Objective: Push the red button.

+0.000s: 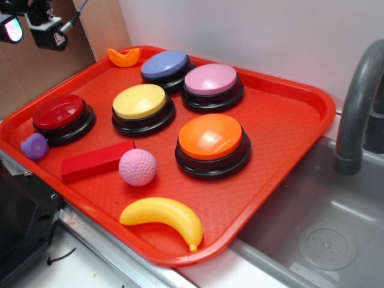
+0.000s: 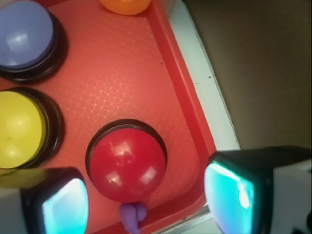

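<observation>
The red button (image 1: 60,113), with a glossy dark-red dome on a black base, sits at the left end of the red tray (image 1: 300,129). In the wrist view the red button (image 2: 127,163) lies below and between my fingers. My gripper (image 1: 30,29) hangs high above the tray's left corner, well above the button. In the wrist view the gripper (image 2: 146,200) is open and empty, its cyan pads (image 2: 63,207) wide apart on either side of the button.
A small purple toy (image 1: 35,146) touches the red button's near side. On the tray are yellow (image 1: 140,102), blue (image 1: 165,65), pink (image 1: 210,80) and orange (image 1: 210,137) buttons, a red block (image 1: 96,161), a pink ball (image 1: 137,167) and a banana (image 1: 165,219). A sink (image 1: 324,234) and faucet (image 1: 360,102) are at the right.
</observation>
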`<state>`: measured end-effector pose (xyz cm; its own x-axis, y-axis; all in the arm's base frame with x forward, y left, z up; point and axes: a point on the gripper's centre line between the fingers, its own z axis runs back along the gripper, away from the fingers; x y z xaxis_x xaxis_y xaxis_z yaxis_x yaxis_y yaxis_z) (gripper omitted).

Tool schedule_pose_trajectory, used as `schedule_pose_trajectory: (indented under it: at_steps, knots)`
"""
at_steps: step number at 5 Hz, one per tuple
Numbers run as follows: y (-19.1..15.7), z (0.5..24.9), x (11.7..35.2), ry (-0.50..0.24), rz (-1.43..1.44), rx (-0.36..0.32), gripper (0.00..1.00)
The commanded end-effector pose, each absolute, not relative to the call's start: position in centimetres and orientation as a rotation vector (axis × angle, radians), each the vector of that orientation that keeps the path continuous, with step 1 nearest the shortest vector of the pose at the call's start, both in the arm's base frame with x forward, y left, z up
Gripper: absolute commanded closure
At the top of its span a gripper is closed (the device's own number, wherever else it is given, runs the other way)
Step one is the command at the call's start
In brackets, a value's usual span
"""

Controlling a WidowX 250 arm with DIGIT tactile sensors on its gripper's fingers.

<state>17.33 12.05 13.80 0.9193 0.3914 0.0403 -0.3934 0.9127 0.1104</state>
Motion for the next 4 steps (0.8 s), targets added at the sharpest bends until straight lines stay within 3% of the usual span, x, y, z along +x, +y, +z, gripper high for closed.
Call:
schedule_pose_trajectory:
  at_steps: [1, 4]
  knots:
    - [12.5, 16.5, 17.7, -0.069, 0.432, 0.147, 0.00]
    - [11.9, 18.0, 17.7, -0.075, 0.453, 0.128, 0.00]
